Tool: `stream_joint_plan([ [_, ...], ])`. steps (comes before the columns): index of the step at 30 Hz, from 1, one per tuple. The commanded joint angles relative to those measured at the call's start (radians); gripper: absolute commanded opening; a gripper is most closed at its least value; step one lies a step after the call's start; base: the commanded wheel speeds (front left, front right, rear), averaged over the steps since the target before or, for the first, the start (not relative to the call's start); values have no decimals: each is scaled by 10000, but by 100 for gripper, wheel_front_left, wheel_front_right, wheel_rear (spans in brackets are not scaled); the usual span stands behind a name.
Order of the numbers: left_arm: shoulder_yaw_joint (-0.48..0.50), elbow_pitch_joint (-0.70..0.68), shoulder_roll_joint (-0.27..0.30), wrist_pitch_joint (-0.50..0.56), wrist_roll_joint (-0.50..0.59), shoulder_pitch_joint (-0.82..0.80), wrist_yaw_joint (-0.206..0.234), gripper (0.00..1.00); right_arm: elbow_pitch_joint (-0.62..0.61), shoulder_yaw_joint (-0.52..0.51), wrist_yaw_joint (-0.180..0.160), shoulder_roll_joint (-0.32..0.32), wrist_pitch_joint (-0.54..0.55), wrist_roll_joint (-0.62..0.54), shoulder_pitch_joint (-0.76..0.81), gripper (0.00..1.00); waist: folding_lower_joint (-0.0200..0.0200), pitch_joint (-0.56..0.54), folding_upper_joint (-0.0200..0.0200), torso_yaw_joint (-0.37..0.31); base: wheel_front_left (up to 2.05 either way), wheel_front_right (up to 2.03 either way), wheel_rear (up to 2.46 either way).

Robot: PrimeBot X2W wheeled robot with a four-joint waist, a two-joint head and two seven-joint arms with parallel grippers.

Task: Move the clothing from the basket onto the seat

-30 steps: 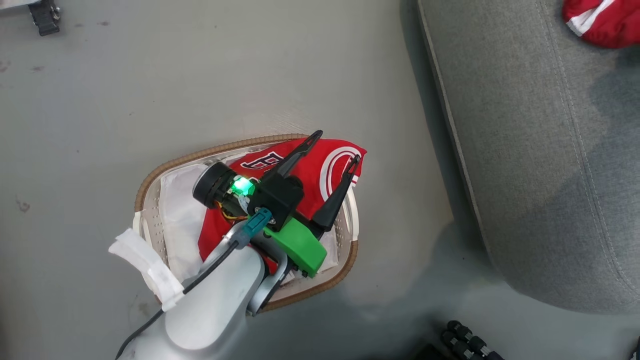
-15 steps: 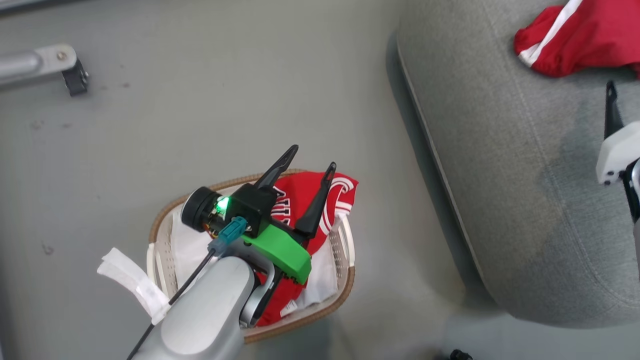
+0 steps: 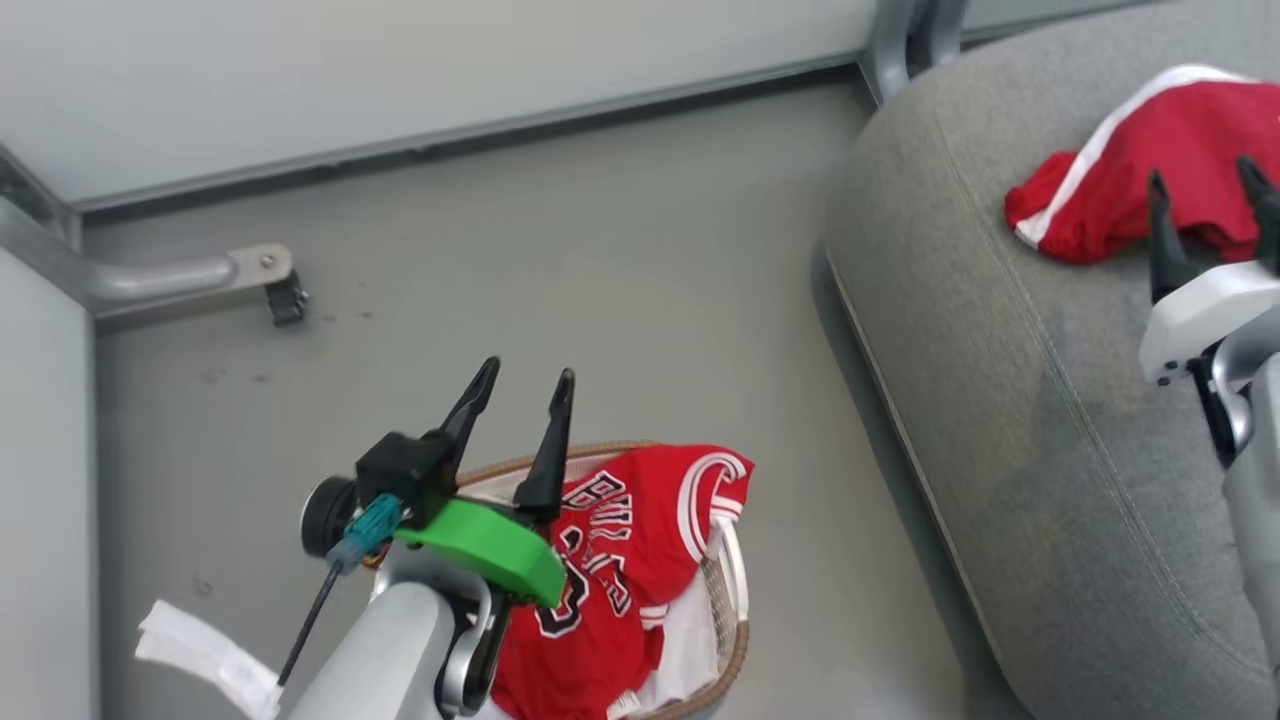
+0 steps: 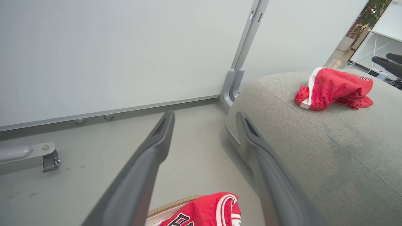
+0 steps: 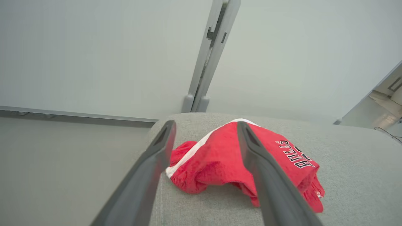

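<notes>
The clothing (image 3: pixel 610 590) is split: the jersey (image 3: pixel 640 520) lies crumpled in the basket (image 3: pixel 742 650), just below and right of the left end effector (image 3: pixel 527 372), whose fingers (image 3: pixel 548 450) stand wide and empty, tips beyond the rim. Its length runs back along that arm, collar toward the seat (image 3: pixel 1000 420). The shorts (image 3: pixel 1110 200) rest on the seat just ahead of the right end effector (image 3: pixel 1202 175), likewise spread, empty. The left arm seems nearer; open floor (image 3: pixel 600 250) separates basket from seat edge.
</notes>
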Motion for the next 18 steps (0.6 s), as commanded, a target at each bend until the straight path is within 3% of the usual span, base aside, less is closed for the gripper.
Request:
stream_joint_plan([
  [1,246,-65,-5,-31,132,369,70,100,-165,99,-14,145,-19,138,331,100,1,-1066,0,879,0,0,0],
  [10,1816,-388,-81,-22,383,1894,208,100,-1731,165,-14,1218,-19,980,2041,100,1,-2037,0,1866,0,0,0],
  [18,2682,-636,-176,-21,567,2967,168,100,-3172,-147,-14,2312,-19,1479,4236,100,1,-2483,0,2260,0,0,0],
])
